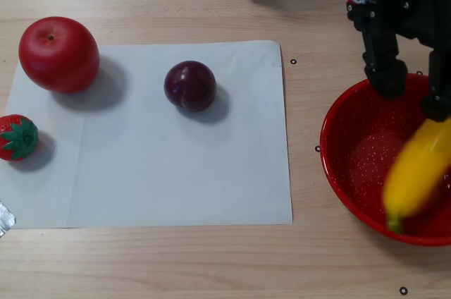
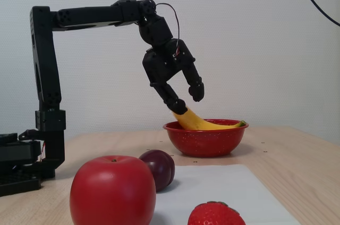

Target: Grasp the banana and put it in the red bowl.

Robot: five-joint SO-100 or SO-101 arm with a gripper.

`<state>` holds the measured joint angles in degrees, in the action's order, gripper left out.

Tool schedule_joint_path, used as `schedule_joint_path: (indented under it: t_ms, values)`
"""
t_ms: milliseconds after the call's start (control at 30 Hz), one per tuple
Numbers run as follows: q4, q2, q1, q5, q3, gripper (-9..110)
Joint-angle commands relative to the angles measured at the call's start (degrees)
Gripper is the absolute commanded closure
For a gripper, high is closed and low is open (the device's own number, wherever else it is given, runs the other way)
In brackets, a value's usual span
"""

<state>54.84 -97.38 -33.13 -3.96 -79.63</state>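
As seen in the fixed view, the gripper (image 2: 187, 102) is held with its fingers spread and nothing clamped between them, at frame centre just above the red bowl (image 2: 206, 140). The banana (image 2: 199, 123) is found lying in the bowl, one end propped up against the lower finger and the green stem tip resting at the bowl's right rim; whether finger and fruit actually touch cannot be told. In the other view, the banana (image 1: 416, 173) is recorded at the right edge of the frame, slightly blurred, inside the red bowl (image 1: 338, 165), below the gripper (image 1: 412, 91).

Handling judgement: the banana is taken to be a light, rigid, glossy toy, so slip under a weak pinch is considered likely and crushing unlikely. If regrasping were needed, hold would best be taken across the thick middle, at right angles to its length, where the curve is least and balance is best. The tapered ends are judged poor holds.

Placement is judged essentially done.

Elsewhere, an apple (image 1: 58, 54), a plum (image 1: 189, 85) and a strawberry (image 1: 17, 137) are noted at the left, on or beside a white sheet (image 1: 176, 172).
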Motion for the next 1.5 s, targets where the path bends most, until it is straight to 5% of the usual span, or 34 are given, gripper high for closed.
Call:
schedule_joint_path:
  t_ms: [0, 667, 1267, 1467]
  values:
    - [1.8, -6.2, 1.4, -0.9, 8.4, 93]
    - [12.3, -25.0, 14.5, -1.7, 0.5, 101]
    - [-2.1, -51.9, 24.7, -2.5, -31.1, 101]
    - [-15.6, -62.1, 26.8, -2.4, -48.5, 101]
